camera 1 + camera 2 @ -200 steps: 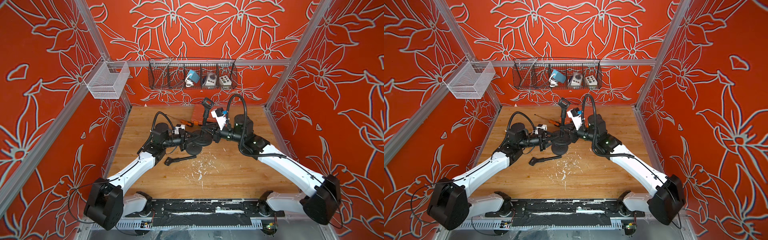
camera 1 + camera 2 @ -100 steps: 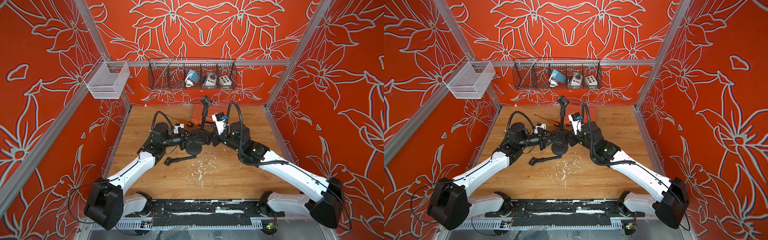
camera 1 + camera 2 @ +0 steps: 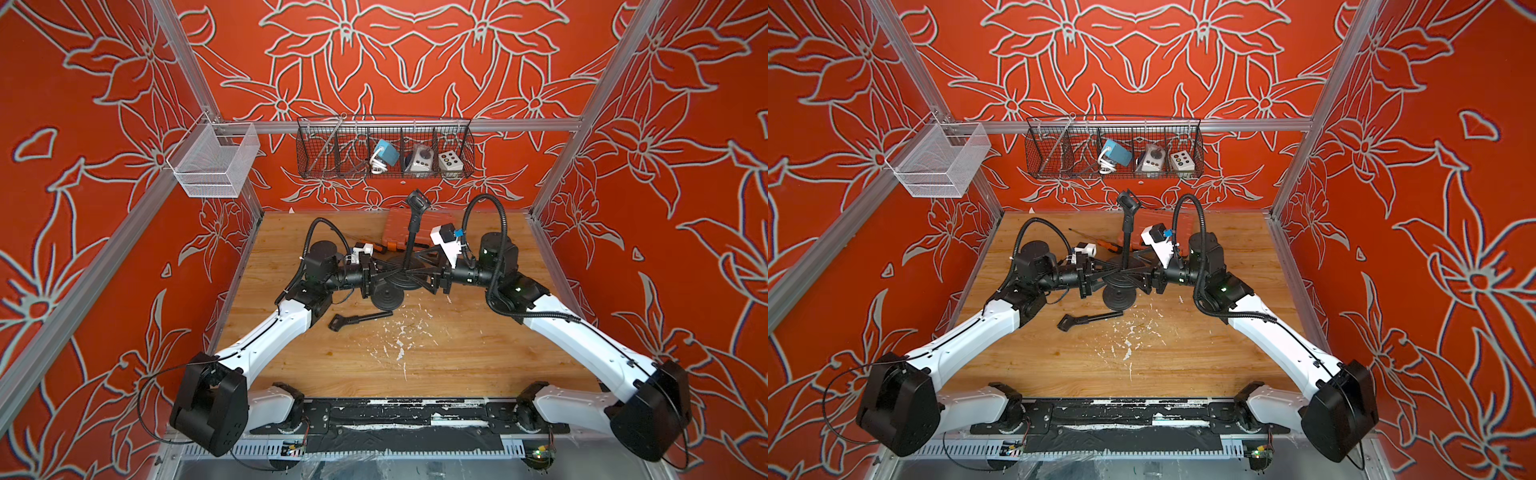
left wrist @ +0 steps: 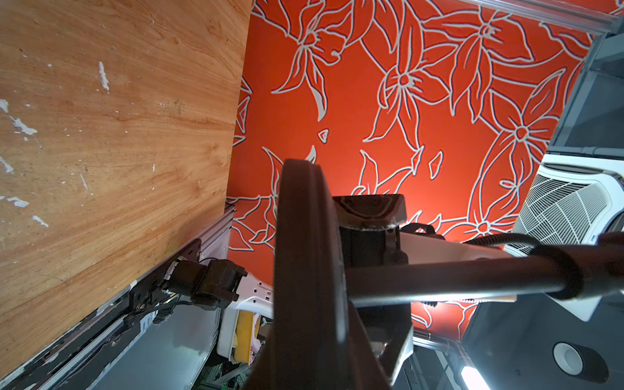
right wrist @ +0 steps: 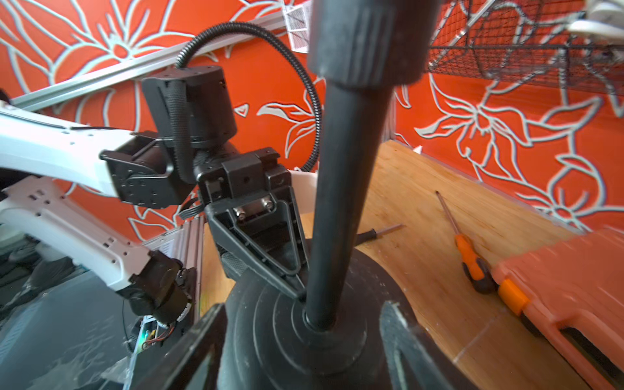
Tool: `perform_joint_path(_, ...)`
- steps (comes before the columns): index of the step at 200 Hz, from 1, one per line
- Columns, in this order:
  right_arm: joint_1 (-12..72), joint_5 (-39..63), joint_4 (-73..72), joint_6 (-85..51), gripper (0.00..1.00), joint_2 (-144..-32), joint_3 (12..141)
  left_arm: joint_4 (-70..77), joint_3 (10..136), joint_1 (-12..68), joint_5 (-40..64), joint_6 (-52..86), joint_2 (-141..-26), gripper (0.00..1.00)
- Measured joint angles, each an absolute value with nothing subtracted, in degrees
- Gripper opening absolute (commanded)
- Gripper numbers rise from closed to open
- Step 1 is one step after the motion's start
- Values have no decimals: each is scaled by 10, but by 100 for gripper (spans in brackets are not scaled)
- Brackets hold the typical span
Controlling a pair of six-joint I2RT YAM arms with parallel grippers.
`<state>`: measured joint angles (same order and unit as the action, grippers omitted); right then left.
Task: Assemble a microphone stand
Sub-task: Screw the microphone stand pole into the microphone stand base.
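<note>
A black microphone stand is held up above the wooden table: a round base (image 3: 409, 279) with an upright pole (image 3: 412, 235) topped by a clip (image 3: 416, 202). My left gripper (image 3: 392, 272) reaches in from the left and is shut on the base's rim; in the left wrist view the base (image 4: 304, 236) shows edge-on with the pole (image 4: 439, 280) rising from it. My right gripper (image 5: 304, 341) is open, one finger on each side of the pole. A second round base (image 3: 388, 297) and a loose pole with clip (image 3: 359, 319) lie just in front.
An orange tool case (image 3: 399, 226) and an orange-handled screwdriver (image 5: 469, 250) lie behind the stand. A dark wire basket (image 3: 384, 149) holding small devices and a white mesh basket (image 3: 214, 160) hang on the walls. White chips (image 3: 401, 336) litter the table's middle.
My right gripper has opened, letting go near the pole, and now sits with its fingers astride the pole. The left gripper has kept its hold on the base.
</note>
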<state>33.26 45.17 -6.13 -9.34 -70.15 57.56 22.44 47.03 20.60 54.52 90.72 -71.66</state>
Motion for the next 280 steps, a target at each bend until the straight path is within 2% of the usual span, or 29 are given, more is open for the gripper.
perform_joint_path(18, 330, 474, -57, -84, 65, -716, 588, 225, 473, 206, 555, 906, -720, 0)
perform_joint_path(72, 328, 518, -47, -73, 27, -764, 628, 224, 475, 206, 567, 901, -728, 0)
perform_joint_path(81, 327, 521, -50, -77, 18, -769, 629, 224, 475, 206, 569, 901, -728, 0)
perform_joint_path(93, 325, 520, -53, -86, 0, -773, 629, 223, 475, 206, 567, 903, -728, 0)
perform_joint_path(112, 328, 499, -55, -100, 0, -775, 629, 223, 475, 204, 564, 907, -730, 0)
perform_joint_path(125, 342, 450, -54, -111, 0, -768, 625, 223, 475, 203, 556, 908, -731, 0)
perform_joint_path(136, 366, 371, -44, -123, 0, -758, 622, 220, 475, 202, 547, 907, -732, 0)
perform_joint_path(174, 503, -23, 46, -183, 0, -747, 659, 220, 475, 200, 532, 902, -737, 0)
perform_joint_path(193, 531, -109, 65, -202, 0, -758, 678, 225, 475, 200, 525, 898, -737, 0)
perform_joint_path(197, 534, -117, 67, -204, 3, -759, 679, 225, 475, 200, 523, 898, -737, 0)
perform_joint_path(204, 535, -121, 67, -204, 17, -759, 679, 225, 475, 201, 522, 898, -737, 0)
perform_joint_path(205, 535, -121, 67, -204, 24, -759, 679, 225, 475, 201, 522, 898, -737, 0)
perform_joint_path(206, 535, -120, 67, -203, 24, -759, 679, 225, 475, 201, 522, 898, -737, 0)
perform_joint_path(217, 531, -110, 68, -192, 59, -755, 679, 227, 475, 202, 520, 898, -737, 0)
perform_joint_path(225, 524, -96, 72, -178, 69, -751, 678, 227, 475, 203, 520, 899, -736, 0)
perform_joint_path(242, 500, -36, 81, -143, 79, -736, 676, 226, 475, 203, 515, 898, -736, 0)
perform_joint_path(280, 435, 175, 83, -93, 78, -683, 671, 223, 475, 203, 511, 898, -736, 0)
